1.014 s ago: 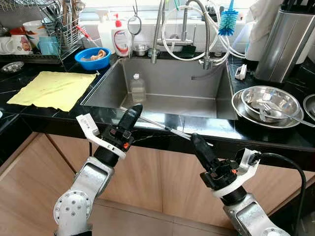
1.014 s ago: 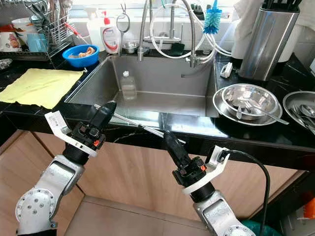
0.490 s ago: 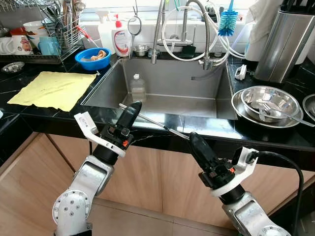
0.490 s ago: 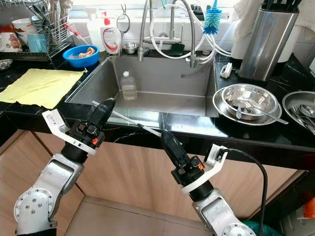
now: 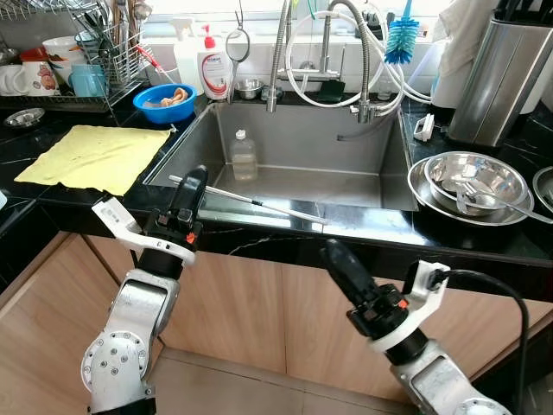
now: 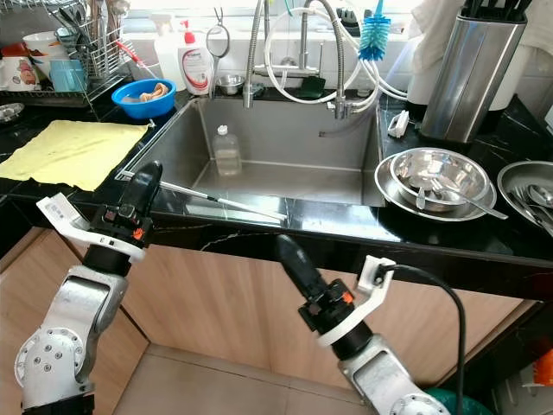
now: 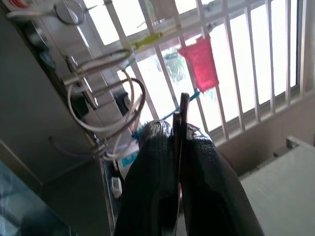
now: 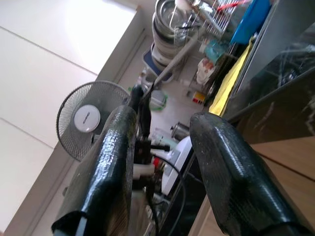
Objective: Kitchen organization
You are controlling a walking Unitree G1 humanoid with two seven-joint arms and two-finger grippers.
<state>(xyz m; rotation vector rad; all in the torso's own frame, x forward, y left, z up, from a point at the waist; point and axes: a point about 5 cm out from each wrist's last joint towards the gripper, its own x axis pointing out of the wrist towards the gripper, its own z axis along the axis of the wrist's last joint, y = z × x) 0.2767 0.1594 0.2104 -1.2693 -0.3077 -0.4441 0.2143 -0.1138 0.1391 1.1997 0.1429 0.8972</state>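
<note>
A long thin metal rod [image 5: 259,203] lies slantwise over the front edge of the steel sink [image 5: 177,160]. My left gripper [image 5: 192,181] is shut on the rod's left end, just above the black counter's front edge; in the left wrist view the rod [image 7: 181,110] stands pinched between the black fingers [image 7: 152,162]. My right gripper [image 5: 333,252] hangs lower, in front of the cabinet doors and below the rod's right tip, apart from it. It is open, with nothing between its fingers [image 8: 118,147].
A clear plastic bottle [image 5: 244,156] stands in the sink. A yellow cloth [image 5: 91,156], a blue bowl [image 5: 164,102] and a dish rack [image 5: 104,60] are on the left counter. Stacked steel bowls [image 5: 471,181] and a knife block [image 5: 501,78] are on the right.
My left gripper has swung to the left and carried the rod with it. The right gripper has stayed at about the same height and now sits clear of the rod's right end.
</note>
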